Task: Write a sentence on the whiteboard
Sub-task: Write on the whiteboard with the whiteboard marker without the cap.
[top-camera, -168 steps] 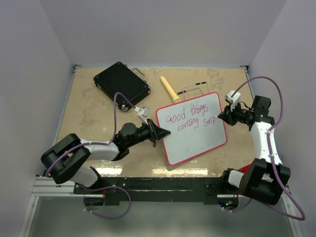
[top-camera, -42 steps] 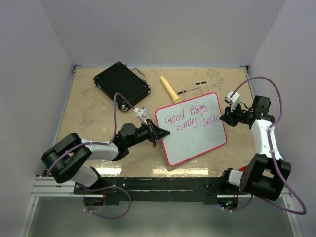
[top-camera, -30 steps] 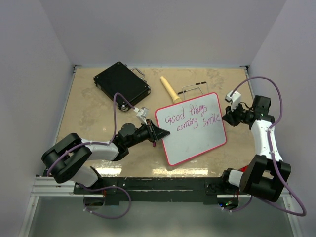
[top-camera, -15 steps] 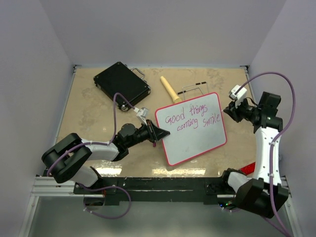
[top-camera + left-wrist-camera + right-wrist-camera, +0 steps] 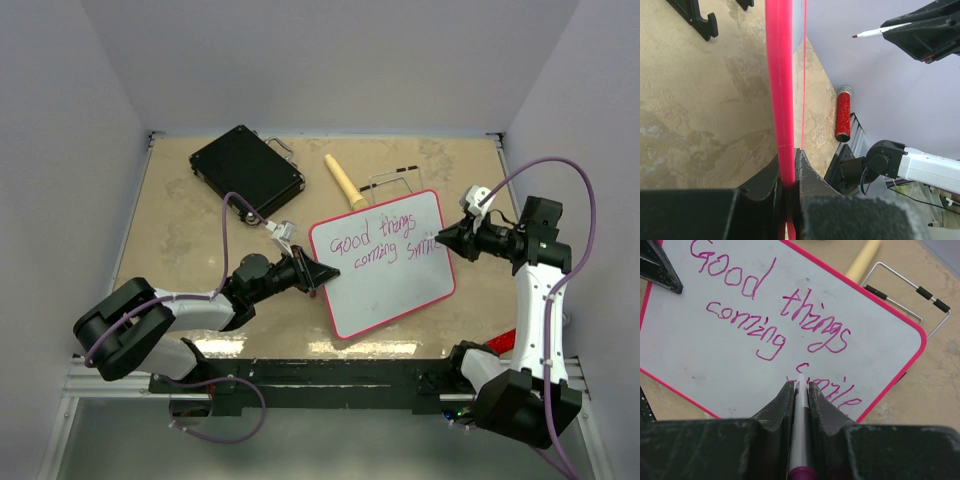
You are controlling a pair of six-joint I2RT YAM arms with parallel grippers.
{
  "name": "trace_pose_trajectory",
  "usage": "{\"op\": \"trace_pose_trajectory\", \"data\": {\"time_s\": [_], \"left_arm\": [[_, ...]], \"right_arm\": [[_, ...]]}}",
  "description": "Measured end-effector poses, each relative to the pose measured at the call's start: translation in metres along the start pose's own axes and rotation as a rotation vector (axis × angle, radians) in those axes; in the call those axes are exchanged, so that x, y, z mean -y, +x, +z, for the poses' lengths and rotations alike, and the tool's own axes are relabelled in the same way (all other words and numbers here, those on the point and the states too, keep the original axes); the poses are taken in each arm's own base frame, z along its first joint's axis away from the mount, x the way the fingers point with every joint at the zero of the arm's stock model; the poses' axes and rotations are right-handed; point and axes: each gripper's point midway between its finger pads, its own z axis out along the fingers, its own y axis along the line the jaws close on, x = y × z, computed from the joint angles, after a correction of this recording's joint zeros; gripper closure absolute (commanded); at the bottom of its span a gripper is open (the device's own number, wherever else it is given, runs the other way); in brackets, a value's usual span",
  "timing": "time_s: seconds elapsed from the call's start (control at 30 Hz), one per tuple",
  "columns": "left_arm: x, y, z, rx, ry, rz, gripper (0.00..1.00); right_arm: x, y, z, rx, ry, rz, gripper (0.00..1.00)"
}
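Near the middle of the tan worktop sits the whiteboard, turned at an angle. Its pink rim is clamped on the left side between the closed jaws of the left end effector. The sentence, in pink-purple marker, reads "Good things coming Smile" over two lines.

The right end effector is closed on a marker. Its tip is at the word "Smile" by the board's right edge; whether it touches the surface cannot be told.

Behind the board lie a pale wooden cylinder and a wire stand, both close to its far rim. A black case sits at the far left, well apart. A red glitter tube lies at the near right edge.
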Motion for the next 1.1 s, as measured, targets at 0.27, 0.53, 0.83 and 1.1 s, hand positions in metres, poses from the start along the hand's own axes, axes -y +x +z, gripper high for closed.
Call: {"op": "trace_pose_trajectory", "data": {"time_s": [0.27,0.53,0.83,1.1], "left_arm": [[-0.001,0.000,0.000,0.001,-0.003,-0.002,1.00],[-0.001,0.001,-0.001,0.001,-0.002,-0.002,1.00],[0.000,0.001,-0.001,0.002,0.000,-0.001,1.00],[-0.001,0.001,-0.001,0.003,0.003,0.000,1.00]], "right_arm": [[-0.013,0.008,0.006,0.032,-0.057,0.030,1.00],[-0.015,0.006,0.007,0.051,-0.069,0.028,1.00],[-0.017,0.003,0.008,0.069,-0.081,0.027,1.00],[-0.016,0.003,0.008,0.068,-0.082,0.030,1.00]]}}
